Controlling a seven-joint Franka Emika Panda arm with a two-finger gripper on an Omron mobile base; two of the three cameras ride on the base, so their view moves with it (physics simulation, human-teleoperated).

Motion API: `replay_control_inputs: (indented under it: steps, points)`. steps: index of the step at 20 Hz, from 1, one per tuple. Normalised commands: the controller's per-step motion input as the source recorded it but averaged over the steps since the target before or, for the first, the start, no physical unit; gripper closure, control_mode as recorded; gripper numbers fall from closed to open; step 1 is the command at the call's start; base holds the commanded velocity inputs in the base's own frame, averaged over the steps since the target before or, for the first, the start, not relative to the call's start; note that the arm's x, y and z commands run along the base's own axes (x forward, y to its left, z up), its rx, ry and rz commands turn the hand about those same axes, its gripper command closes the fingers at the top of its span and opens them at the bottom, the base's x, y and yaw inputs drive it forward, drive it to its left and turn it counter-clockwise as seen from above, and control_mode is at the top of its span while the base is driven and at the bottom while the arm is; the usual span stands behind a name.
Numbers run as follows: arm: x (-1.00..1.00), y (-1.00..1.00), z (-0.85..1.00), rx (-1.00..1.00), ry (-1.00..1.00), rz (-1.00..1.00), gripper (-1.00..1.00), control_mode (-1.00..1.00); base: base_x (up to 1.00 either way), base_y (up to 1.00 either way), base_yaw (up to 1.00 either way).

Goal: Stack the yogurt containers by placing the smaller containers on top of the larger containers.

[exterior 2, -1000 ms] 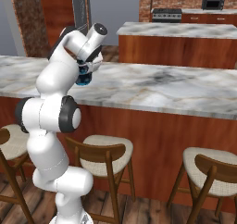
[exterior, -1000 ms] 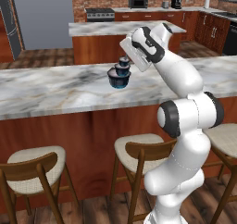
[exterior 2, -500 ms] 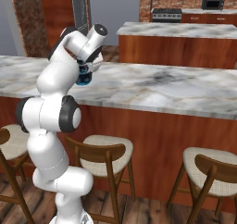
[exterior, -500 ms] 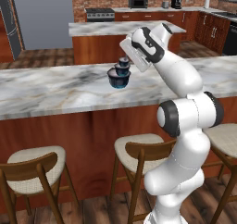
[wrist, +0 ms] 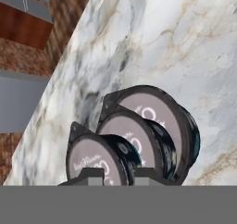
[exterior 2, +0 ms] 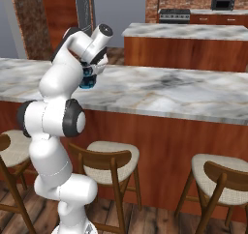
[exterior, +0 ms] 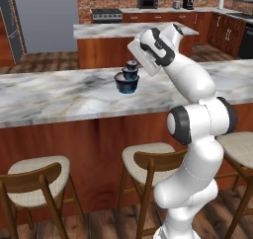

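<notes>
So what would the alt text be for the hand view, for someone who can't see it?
Three yogurt containers stacked by size, the largest tub at the bottom, the middle tub on it and the smallest tub on top, stand on a marble counter. Two dark fingers rise at the smallest tub's top.

Marble counter [exterior: 59,97], wooden stools [exterior: 34,183]

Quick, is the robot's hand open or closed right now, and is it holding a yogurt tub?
Gripper: open, its fingers parted, but whether it is holding a tub cannot be told. Its fingers sit just over the smallest tub atop the stack, but any grip itself is not visible.
</notes>
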Motion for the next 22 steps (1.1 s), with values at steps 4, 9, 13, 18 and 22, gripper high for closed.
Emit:
replay_control_inputs:
  steps: [4,9,13,18,22]
  points:
    - [0.00,0.04,-0.03,0.00,0.00,0.00,-1.00,-1.00,0.00,0.00,0.00]
    - [0.00,0.00,0.00,0.00,0.00,0.00,-1.00,-1.00,0.00,0.00,0.00]
    - [0.00,0.00,0.00,0.00,0.00,0.00,-1.00,-1.00,0.00,0.00,0.00]
    - [-0.16,0.00,0.05,0.00,-0.01,0.00,-1.00,-1.00,0.00,0.00,0.00]
    - [-0.53,-0.05,0.24,0.00,-0.03,0.00,-1.00,-1.00,0.00,0.00,0.00]
